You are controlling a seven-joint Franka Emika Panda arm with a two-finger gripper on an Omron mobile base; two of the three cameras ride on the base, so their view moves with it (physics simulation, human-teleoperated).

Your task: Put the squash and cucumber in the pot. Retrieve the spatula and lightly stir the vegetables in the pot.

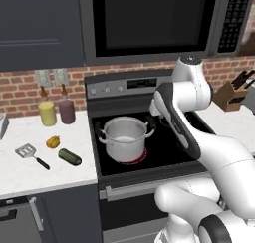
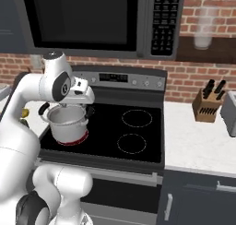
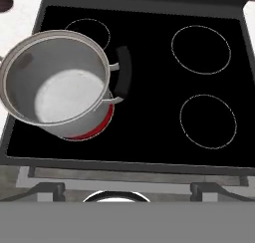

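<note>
Stock as we find it:

- Pot [image 1: 124,137]: on the front-left burner of the stove [image 1: 164,142], burner glowing red beneath it; interior bare in the hand view.
- Squash [image 1: 53,142], cucumber [image 1: 69,157], spatula [image 1: 32,155]: all on the white counter [image 1: 30,177] left of the stove, near one another, none touching.
- End effector [image 2: 79,92]: higher than the pot, on its near side and to its right, jaws spread wide, holding nothing.
- Yellow bottle [image 1: 48,112] and dark bottle [image 1: 66,110]: at the counter's back wall.

Risks we judge from here: the arm must swing left past the pot, and could clip its black handle [image 3: 122,70]; the rounded cucumber may roll under a poor pinch; the yellow bottle could be mistaken for the squash.
</note>
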